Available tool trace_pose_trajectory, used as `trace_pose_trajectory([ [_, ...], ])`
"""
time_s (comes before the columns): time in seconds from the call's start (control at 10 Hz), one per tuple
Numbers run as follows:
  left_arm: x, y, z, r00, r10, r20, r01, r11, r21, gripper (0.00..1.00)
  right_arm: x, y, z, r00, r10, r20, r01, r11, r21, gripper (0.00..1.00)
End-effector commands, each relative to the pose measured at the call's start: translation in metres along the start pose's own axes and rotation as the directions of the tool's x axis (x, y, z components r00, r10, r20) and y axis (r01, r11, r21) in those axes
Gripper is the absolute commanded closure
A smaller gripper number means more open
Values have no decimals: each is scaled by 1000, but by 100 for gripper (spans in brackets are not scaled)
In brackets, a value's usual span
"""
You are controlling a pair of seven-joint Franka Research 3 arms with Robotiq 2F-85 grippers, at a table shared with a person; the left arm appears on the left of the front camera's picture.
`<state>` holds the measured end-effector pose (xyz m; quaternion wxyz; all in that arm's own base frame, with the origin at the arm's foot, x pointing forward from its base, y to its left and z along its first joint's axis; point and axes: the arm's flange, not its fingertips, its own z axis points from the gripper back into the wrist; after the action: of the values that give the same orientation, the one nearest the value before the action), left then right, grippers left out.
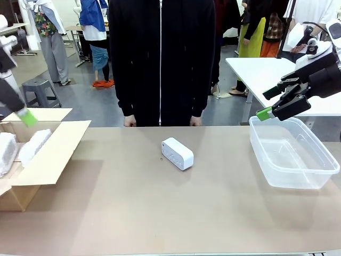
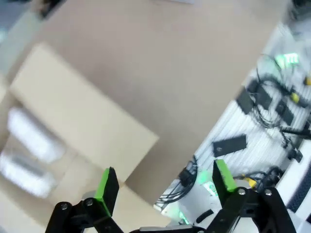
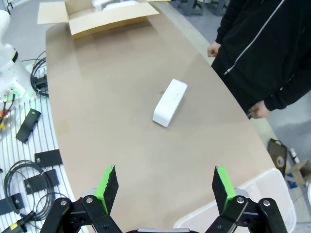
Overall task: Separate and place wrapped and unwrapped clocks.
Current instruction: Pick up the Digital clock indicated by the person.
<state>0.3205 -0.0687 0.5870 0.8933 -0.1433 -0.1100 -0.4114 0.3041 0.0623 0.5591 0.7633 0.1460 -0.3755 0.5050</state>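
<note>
An open cardboard box [image 1: 53, 149] sits at the left edge of the brown bench [image 1: 160, 213], its flaps spread flat. A clear plastic tub [image 1: 261, 143] stands at the right edge. A person [image 1: 160, 58] in a black zip jacket stands at the far edge. Beyond are a grey stool [image 1: 38, 88] and a white table [image 1: 256, 72]. Coiled black cables [image 3: 19, 174] lie off the bench's near edge.

Smooth grey floor [image 1: 85, 104] beyond far edge of brown worktop [image 1: 160, 213]. Grey stool [image 1: 38, 88] on floor, far left. White table [image 1: 256, 72] far right. Black cables [image 3: 38, 77] on white slatted surface [image 3: 43, 141] along worktop's near edge. Even light.
</note>
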Motion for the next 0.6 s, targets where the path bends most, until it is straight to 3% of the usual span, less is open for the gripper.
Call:
trace_pose_trajectory([
  [0.0, -25, -4, -21, 991, -106, 83, 117, 983, -143, 0, -1, -1, -1, 1000, -4, 12, 4, 1000, 17, 0],
  [0.2, -29, -18, -33, 973, -34, 230, 82, 976, -200, 0, -1, -1, -1, 1000, -4, 12, 4, 1000, 17, 0],
  [0.3, -32, -25, -31, 954, 18, 300, 33, 986, -162, 0, -1, -1, -1, 1000, -4, 12, 4, 1000, 17, 0],
  [0.5, -35, -32, -22, 889, 3, 457, 53, 993, -108, 0, -1, -1, -1, 1000, -4, 12, 4, 1000, 17, 0],
])
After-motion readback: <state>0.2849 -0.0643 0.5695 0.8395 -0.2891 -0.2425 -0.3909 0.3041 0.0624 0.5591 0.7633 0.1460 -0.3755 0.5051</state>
